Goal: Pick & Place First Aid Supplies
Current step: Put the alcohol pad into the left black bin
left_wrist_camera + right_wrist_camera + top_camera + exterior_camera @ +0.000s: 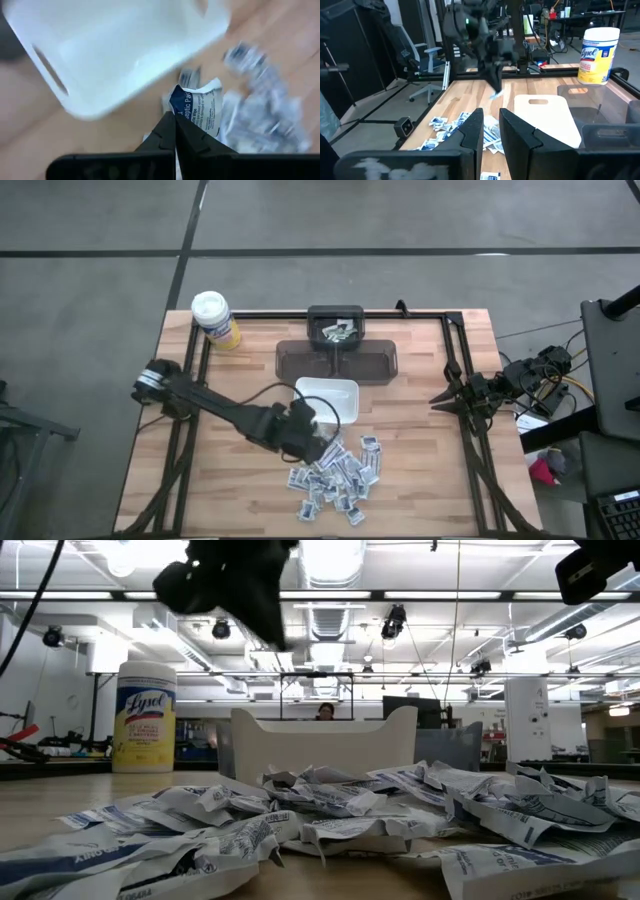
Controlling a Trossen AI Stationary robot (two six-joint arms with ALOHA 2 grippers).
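One packet (pixel 200 104) pinched in left hand (pixel 174 120)

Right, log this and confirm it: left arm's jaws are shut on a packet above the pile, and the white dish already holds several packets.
One thing is wrong: the white dish is empty, as the high view shows. The rest stands: the left gripper has its jaws shut on a packet above the pile.

The packets (pixel 335 476) lie heaped just in front of the dish (pixel 330 398), with the canister (pixel 214 318) far behind-left.
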